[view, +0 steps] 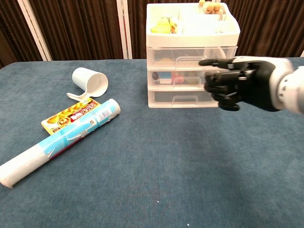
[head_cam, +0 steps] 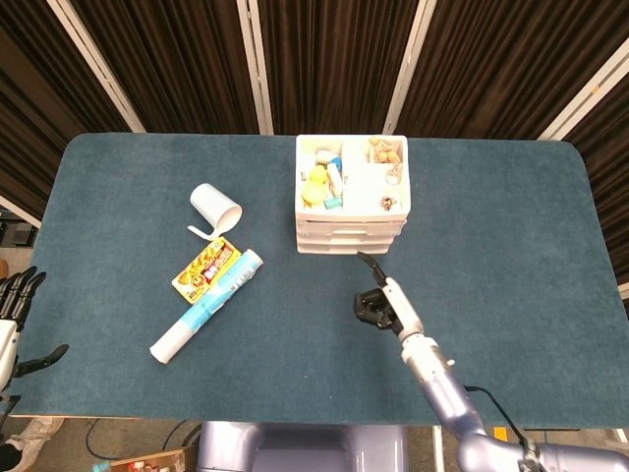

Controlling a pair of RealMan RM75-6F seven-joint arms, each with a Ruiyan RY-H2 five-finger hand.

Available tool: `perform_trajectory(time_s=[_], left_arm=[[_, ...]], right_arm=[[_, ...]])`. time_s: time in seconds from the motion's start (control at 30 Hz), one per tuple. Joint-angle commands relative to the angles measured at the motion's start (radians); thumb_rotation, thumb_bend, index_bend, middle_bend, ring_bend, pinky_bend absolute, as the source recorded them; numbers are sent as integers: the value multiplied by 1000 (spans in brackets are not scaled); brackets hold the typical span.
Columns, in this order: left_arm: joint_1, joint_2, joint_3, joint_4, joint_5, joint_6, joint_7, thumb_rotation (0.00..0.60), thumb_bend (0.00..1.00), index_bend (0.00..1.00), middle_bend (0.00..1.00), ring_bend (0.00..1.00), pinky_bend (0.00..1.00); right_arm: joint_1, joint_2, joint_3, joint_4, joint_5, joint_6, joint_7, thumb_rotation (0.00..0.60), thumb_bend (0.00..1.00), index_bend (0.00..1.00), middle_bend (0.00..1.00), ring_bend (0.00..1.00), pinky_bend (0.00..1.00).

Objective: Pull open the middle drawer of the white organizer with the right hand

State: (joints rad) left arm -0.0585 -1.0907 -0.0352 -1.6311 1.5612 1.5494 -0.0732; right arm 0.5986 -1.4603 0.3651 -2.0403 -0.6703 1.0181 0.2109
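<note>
The white organizer [head_cam: 350, 236] [view: 190, 34] stands at the table's far middle, with small items in its top tray and three clear drawers below, all pushed in. The middle drawer [view: 167, 78] holds a few small things behind its handle [view: 183, 75]. My right hand [head_cam: 379, 298] [view: 236, 83] hovers just in front of the drawers, most fingers curled in and one stretched toward the organizer, holding nothing and a little short of it. In the chest view it covers the right ends of the drawers. My left hand [head_cam: 14, 313] hangs off the table's left edge with its fingers apart.
A white cup [head_cam: 215, 206] [view: 90, 81] lies on its side left of the organizer. Nearer lie a yellow snack packet [head_cam: 205, 267] [view: 69, 114] and a blue-and-white roll [head_cam: 205, 304] [view: 57, 140]. The blue table [head_cam: 511, 226] is bare on the right.
</note>
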Motion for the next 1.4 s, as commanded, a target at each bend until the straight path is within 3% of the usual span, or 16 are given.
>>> perform_trajectory(time_s=[0.03, 0.53, 1.4], left_arm=[[-2, 0, -2, 0, -3, -3, -3, 600, 8, 0, 0, 0, 31], [-10, -6, -8, 10, -9, -6, -2, 600, 7, 0, 0, 0, 31], [-15, -1, -8, 2, -26, -23, -18, 600, 7, 0, 0, 0, 31]], right_arm=[[49, -53, 28, 56, 68, -19, -13, 600, 689, 0, 879, 829, 886], [122, -137, 124, 222, 197, -68, 29, 600, 689, 0, 879, 829, 886], [170, -207, 208, 316, 261, -132, 104, 600, 705, 54, 879, 830, 886]])
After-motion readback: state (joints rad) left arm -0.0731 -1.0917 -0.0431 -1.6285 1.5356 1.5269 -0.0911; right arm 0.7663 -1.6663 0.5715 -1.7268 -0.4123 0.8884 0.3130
